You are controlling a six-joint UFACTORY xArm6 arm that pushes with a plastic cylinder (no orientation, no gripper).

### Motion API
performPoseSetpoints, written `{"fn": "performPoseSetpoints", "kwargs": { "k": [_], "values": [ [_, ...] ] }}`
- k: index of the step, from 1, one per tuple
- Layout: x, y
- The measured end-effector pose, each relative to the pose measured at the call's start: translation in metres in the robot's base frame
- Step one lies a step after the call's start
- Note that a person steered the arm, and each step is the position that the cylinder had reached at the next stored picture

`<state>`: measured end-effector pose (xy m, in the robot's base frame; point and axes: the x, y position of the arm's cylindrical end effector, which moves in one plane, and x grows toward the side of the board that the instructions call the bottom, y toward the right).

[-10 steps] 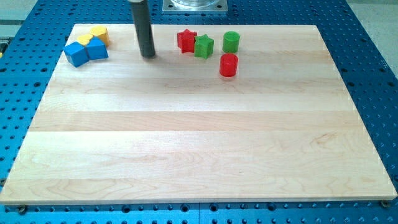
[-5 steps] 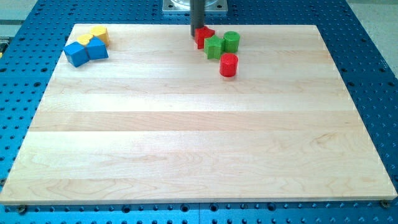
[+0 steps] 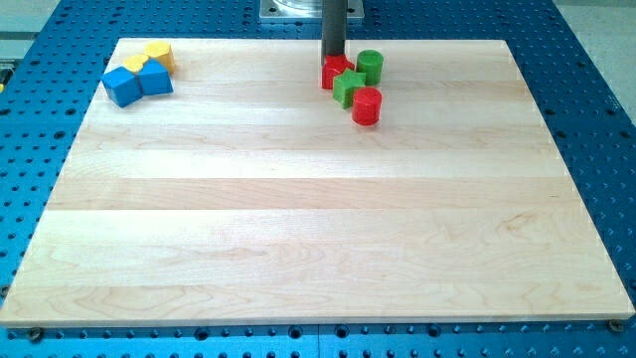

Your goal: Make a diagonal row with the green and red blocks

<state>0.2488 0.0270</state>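
My tip (image 3: 333, 60) stands at the view's top centre, right against the upper side of the red star block (image 3: 335, 72). The green star block (image 3: 349, 88) touches the red star on its lower right. The red cylinder (image 3: 367, 105) sits just below and right of the green star, touching it. These three form a short slanted line running down to the right. The green cylinder (image 3: 370, 67) stands to the right of the red star, above the green star.
Two blue blocks (image 3: 122, 86) (image 3: 154, 79) and two yellow blocks (image 3: 158, 54) cluster at the board's top left corner. The wooden board (image 3: 318, 229) lies on a blue perforated table. A metal base plate (image 3: 298, 10) is at the top edge.
My tip swept from the left to the red star's upper side. The red star and green star slid right and down, and the green star now touches the red cylinder.
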Motion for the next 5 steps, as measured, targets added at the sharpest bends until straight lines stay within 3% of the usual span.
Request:
{"fn": "performPoseSetpoints", "kwargs": {
  "k": [1,3,4,5],
  "values": [
    [0.007,-0.035],
    [0.037,-0.03],
    [0.037,0.039],
    [0.036,0.062]
  ]
}}
